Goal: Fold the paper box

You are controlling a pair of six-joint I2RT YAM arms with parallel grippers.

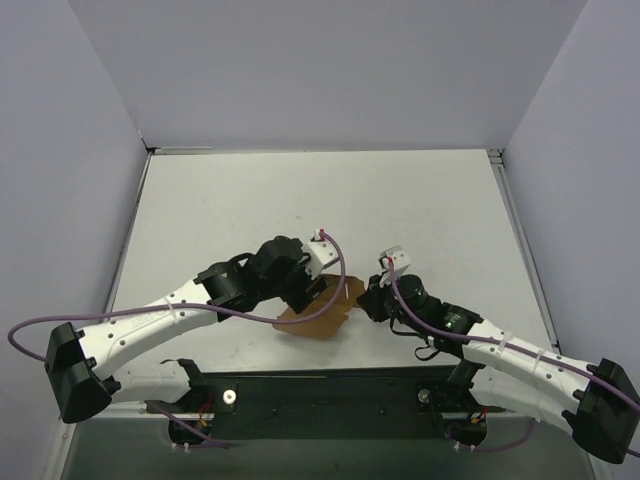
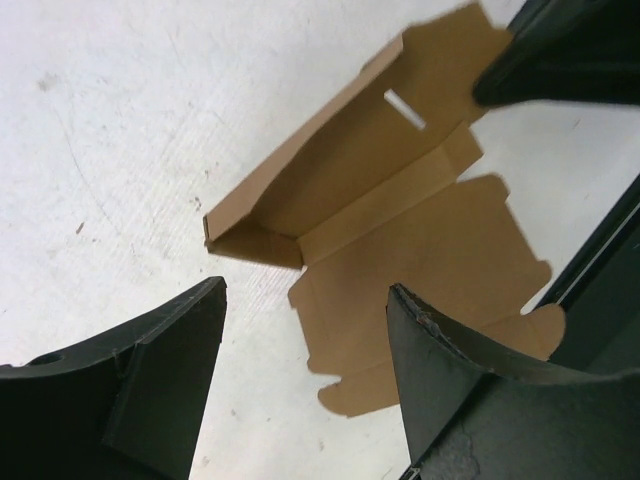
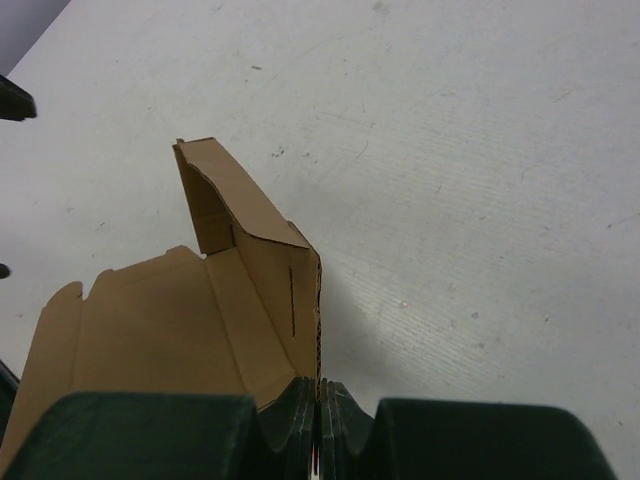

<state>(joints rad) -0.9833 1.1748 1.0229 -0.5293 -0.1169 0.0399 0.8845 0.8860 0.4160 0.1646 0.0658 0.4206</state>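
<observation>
Your right tool (image 3: 320,415) is pinched shut on the raised flap of the paper box (image 3: 160,320), which is held partly folded above the white table (image 3: 480,150); your left tool (image 2: 305,295) hangs above it, jaws wide apart.

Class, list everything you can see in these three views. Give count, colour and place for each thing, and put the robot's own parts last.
paper box: one, brown, in the air above the table between the two grippers, partly folded with one side wall raised
table: one, white, beneath everything
walls: three, pale grey-lilac, along the far and side edges of the table
mounting rail: one, black, along the near edge
cables: two, purple, one along each arm
arms: two, white and black, reaching in from the near corners
left gripper: one, black, open, above the paper box
right gripper: one, black, shut on the raised wall of the paper box
</observation>
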